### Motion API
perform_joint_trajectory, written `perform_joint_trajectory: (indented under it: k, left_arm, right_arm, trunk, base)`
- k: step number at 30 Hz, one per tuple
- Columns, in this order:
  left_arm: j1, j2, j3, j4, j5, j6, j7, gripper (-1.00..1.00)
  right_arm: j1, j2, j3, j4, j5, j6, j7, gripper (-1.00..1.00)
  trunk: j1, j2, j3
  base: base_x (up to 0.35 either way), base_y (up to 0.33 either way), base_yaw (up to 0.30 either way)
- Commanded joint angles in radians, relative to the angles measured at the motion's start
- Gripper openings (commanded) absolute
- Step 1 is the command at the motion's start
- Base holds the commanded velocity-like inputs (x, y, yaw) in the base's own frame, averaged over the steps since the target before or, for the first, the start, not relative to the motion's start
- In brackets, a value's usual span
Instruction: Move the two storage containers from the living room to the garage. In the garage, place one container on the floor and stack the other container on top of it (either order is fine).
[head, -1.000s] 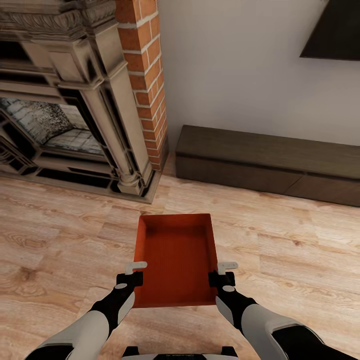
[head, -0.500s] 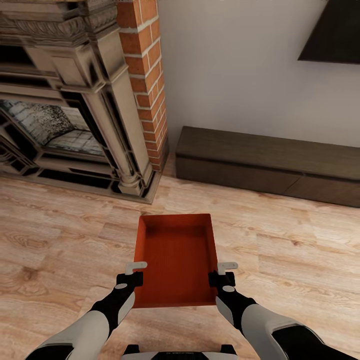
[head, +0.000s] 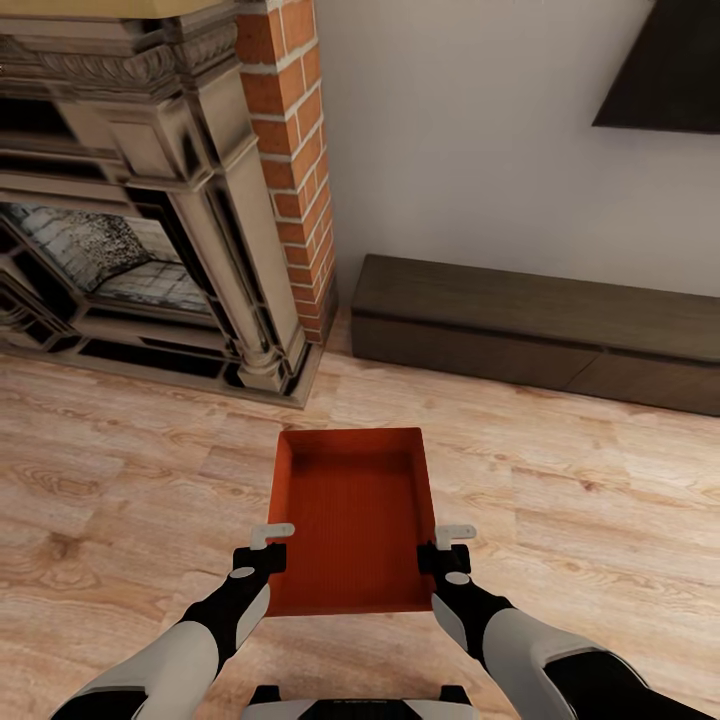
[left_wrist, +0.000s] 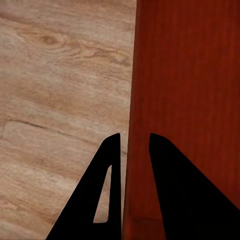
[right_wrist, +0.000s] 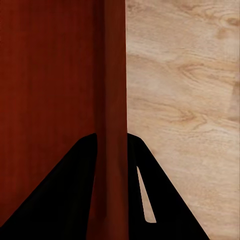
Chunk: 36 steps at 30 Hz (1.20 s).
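Straight ahead at twelve o'clock, the bin (head: 350, 520) hangs clamped by left gripper (head: 268, 545) and right gripper (head: 450, 543), hardly moved since a second ago, the garage trip barely begun.

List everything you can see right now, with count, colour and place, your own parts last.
storage container: one, orange-red, open top, held level between the two pincers over the wood floor.
wood-plank floor: one, light wood, under the container and across the lower picture.
fireplace: one, ornate, beige and black, far left against the wall.
brick chimney: one, red brick, right of the fireplace.
bench: one, long, low, dark brown, along the pale wall.
TV: one, black, on the wall at upper right.
left pincer: one, black, clamped on the container's left wall.
right pincer: one, same colour, clamped on the container's right wall.
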<state>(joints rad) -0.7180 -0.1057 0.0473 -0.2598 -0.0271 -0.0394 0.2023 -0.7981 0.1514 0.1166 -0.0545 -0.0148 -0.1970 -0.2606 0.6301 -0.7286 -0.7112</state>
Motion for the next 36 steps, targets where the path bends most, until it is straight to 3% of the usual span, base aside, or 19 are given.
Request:
perform_joint_trajectory:
  k: [1,25,36]
  left_arm:
    - [0.0,-0.002,0.017,0.005,0.002,-0.004,0.008,-1.0]
    - [0.0,-0.002,0.017,0.005,0.002,-0.005,0.008,-1.0]
    - [0.0,-0.002,0.017,0.004,0.001,-0.011,0.008,-1.0]
  right_arm:
    - [-0.001,-0.001,-0.022,-0.008,0.001,-0.031,-0.006,-1.0]
    - [-0.001,0.0,-0.023,-0.005,0.012,-0.033,-0.007,-1.0]
    - [-0.001,0.0,-0.023,-0.008,0.01,-0.033,-0.007,-1.0]
  trunk:
    - [-0.004,0.007,0.003]
    - [-0.096,0.175,0.085]
    - [-0.096,0.175,0.102]
  base:
    - [0.0,0.0,0.0]
    - [0.0,0.0,0.0]
    - [0.0,0.0,0.0]
